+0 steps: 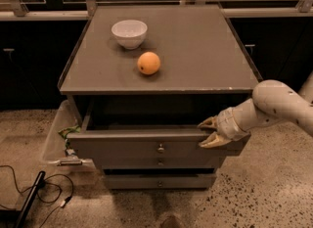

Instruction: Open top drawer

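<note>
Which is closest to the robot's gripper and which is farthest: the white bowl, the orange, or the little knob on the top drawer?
The gripper is at the right end of the top drawer front.
1. Knob: just to its left, on the drawer front.
2. Orange: on the cabinet top, farther back.
3. White bowl: back left of the top, farthest.

Floor (274,197): speckled stone. Rear wall: dark cabinets (29,60) below a pale ledge (274,12). Centre: grey chest (195,51). Clear bin (53,139) touching its left side. Black cables (24,193) on the floor, lower left. Lighting: dim. Gripper (213,133): at the chest's right front, fingers apart.
</note>
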Motion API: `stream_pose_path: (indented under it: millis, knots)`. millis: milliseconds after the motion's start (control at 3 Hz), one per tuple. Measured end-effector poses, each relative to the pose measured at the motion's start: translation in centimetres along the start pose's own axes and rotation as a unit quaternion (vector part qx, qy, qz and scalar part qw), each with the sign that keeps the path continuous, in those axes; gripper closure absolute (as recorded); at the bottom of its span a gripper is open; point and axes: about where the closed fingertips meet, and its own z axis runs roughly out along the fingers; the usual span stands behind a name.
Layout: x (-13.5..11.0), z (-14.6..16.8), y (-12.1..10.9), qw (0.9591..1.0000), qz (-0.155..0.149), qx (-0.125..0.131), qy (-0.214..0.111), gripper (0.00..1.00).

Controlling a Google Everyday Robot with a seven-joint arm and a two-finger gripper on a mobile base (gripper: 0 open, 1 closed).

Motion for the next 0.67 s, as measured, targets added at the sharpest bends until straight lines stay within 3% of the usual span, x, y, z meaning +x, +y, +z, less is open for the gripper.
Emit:
stream_pose_path:
  millis: [667]
  knots:
    - [0.0,0.01,0.01,1.0,0.0,0.0,0.0,0.35]
